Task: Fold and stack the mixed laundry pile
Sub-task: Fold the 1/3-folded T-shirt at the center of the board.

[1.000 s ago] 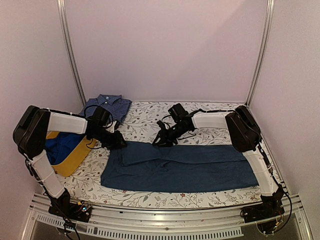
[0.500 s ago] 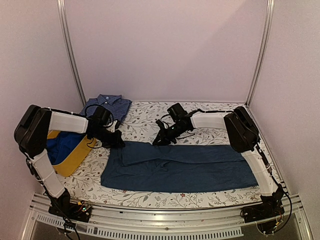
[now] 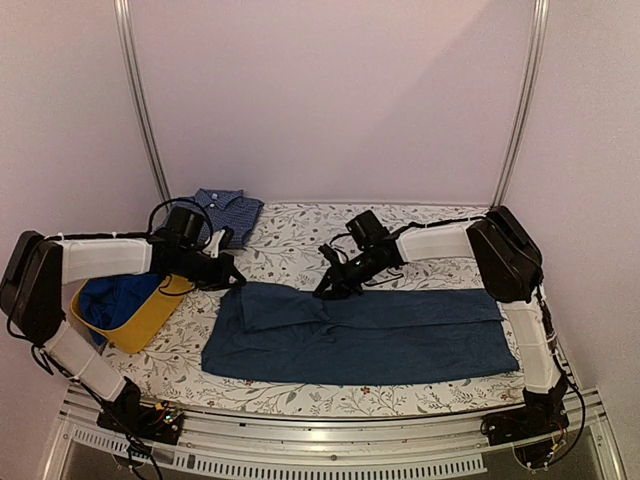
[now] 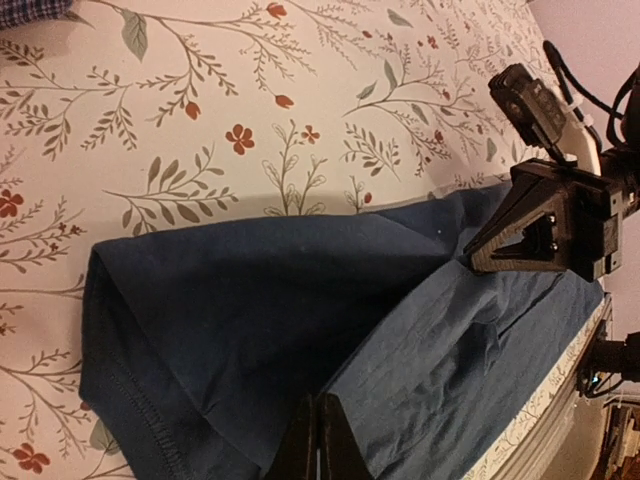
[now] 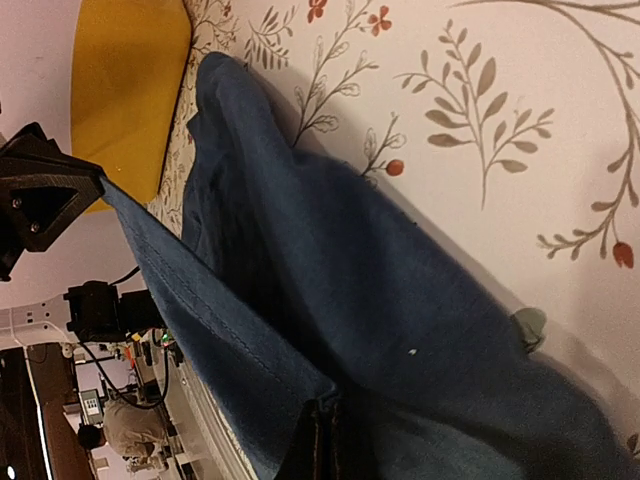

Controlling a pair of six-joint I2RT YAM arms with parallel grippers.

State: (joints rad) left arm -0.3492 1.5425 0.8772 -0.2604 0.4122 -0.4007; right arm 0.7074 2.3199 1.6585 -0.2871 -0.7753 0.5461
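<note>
floral table (image 3: pixel 290 250): navy-teal garment (image 3: pixel 360 335), checked shirt (image 3: pixel 235 208), yellow tub (image 3: pixel 143 320)

Three garments are in view. One dark navy-teal piece (image 3: pixel 360 335) stretches between the two grippers, with an upper-layer edge pinched in both. One checked shirt (image 3: pixel 228 208) lies beyond the left gripper (image 3: pixel 232 275). One royal-blue piece (image 3: pixel 110 300) sits on that gripper's outer side, inside the single yellow tub (image 3: pixel 150 320). There are two arms, the right gripper (image 3: pixel 328 290) being the second gripper, and one flowered tablecloth (image 3: pixel 430 275).
</note>
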